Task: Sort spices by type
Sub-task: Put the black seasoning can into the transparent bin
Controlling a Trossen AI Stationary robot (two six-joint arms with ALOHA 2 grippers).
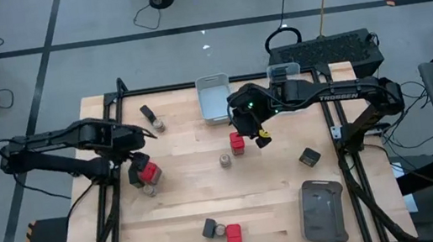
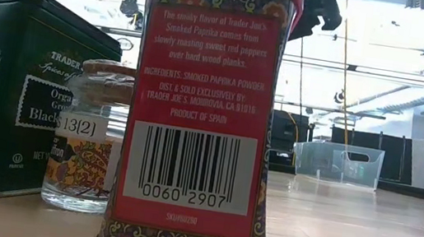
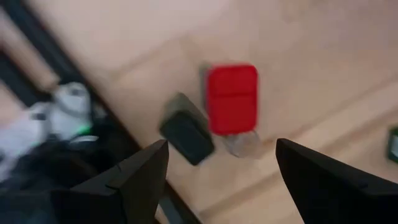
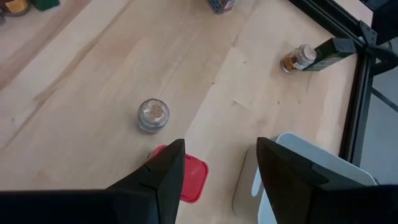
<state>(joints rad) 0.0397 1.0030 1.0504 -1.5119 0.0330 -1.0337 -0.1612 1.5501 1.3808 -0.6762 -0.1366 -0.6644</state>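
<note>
My left gripper (image 1: 135,159) (image 3: 221,177) is open and empty above a cluster at the table's left: a red-capped container (image 1: 151,173) (image 3: 231,99), a dark tin (image 1: 135,179) (image 3: 186,135) and a round jar (image 1: 149,190) (image 3: 244,144). My right gripper (image 1: 246,129) (image 4: 217,171) is open and empty above a red-capped container (image 1: 237,142) (image 4: 188,179) at the table's middle, with a round tan-topped jar (image 1: 226,161) (image 4: 153,115) beside it. All the containers stand upright on the table.
A grey bin (image 1: 213,98) and a clear bin (image 1: 283,72) stand at the far edge. A dark tin and a jar (image 1: 153,119) stand far left. A dark tin (image 1: 309,156) stands to the right. Three spices (image 1: 222,231) (image 2: 204,117) stand near the front edge, and a dark grey tray (image 1: 322,210) lies front right.
</note>
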